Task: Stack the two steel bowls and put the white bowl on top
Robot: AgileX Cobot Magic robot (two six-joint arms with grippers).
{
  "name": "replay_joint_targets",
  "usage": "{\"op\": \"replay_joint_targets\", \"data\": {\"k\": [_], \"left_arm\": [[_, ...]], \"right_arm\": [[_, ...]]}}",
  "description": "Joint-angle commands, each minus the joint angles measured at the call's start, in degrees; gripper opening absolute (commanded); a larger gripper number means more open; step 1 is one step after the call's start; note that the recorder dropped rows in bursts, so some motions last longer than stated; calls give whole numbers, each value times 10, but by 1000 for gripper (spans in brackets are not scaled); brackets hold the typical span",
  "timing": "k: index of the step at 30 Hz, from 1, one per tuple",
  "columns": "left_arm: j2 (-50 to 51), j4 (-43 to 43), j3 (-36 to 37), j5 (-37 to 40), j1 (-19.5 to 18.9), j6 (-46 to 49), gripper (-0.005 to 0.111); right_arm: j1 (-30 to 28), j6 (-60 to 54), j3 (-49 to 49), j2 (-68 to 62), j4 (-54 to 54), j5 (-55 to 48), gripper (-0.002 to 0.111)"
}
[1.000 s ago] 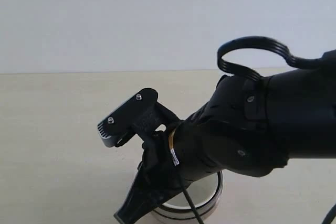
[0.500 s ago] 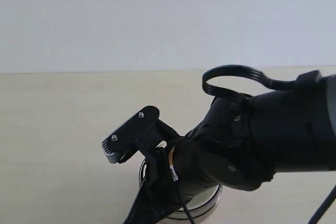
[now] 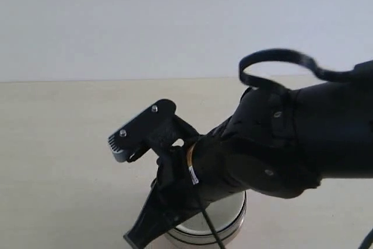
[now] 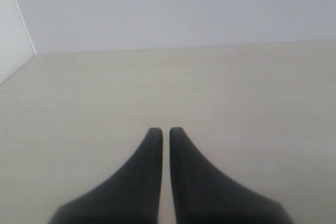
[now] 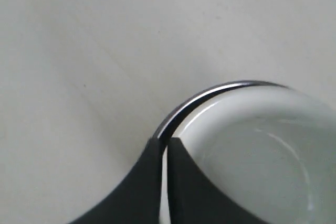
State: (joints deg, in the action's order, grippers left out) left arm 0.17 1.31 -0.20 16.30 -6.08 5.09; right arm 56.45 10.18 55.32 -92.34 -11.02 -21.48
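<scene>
Right pincer (image 5: 165, 142) is pressed together, thin slit only, pinching the rim of the white bowl (image 5: 252, 150): one finger (image 5: 144, 182) sits outside the rim, the other inside the bowl. The white bowl is nested in a steel bowl (image 5: 205, 94); in the right wrist view only a bright arc of the steel rim shows around the white rim, and it runs right up to the outer fingertip. In the exterior view the stack sits low on the tabletop (image 3: 58, 161), near the bottom edge and a bit right of centre, mostly hidden by the right arm (image 3: 280, 144) above it. The steel wall shows there as shiny and banded, but I can't tell whether it's one steel bowl or two. The pincer comes down at a slant on the stack's left side. The arm's black camera block (image 3: 140, 129) sticks out above the stack and to its left, and a flat cable loop (image 3: 274, 59) arcs over the arm. Left pincer (image 4: 165, 132) is closed too, tips nearly touching with nothing between them, above bare tabletop with a plain pale wall (image 4: 173, 9) behind. It doesn't show in the exterior view, and no bowl shows in the left wrist view.
</scene>
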Motion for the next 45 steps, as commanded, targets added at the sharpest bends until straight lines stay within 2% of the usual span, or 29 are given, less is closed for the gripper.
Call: {"op": "replay_joint_targets", "data": {"k": [1, 6, 15, 29, 32, 36, 45], "left_arm": [[-2, 2, 2, 0, 0, -6, 4], [-2, 2, 2, 0, 0, -6, 4], [-2, 2, 2, 0, 0, -6, 4], [-2, 2, 2, 0, 0, -6, 4], [-2, 2, 2, 0, 0, -6, 4], [-2, 2, 2, 0, 0, -6, 4], [-2, 2, 2, 0, 0, -6, 4]], "right_arm": [[-4, 52, 3, 53, -96, -44, 0], [-49, 166, -2, 64, -204, -131, 0], [-108, 175, -67, 64, -204, -49, 0], [-108, 197, -66, 25, -234, -11, 0], [-108, 205, -61, 25, -237, 28, 0], [-108, 225, -57, 17, -237, 139, 0], [-108, 222, -3, -56, -243, 109, 0]]}}
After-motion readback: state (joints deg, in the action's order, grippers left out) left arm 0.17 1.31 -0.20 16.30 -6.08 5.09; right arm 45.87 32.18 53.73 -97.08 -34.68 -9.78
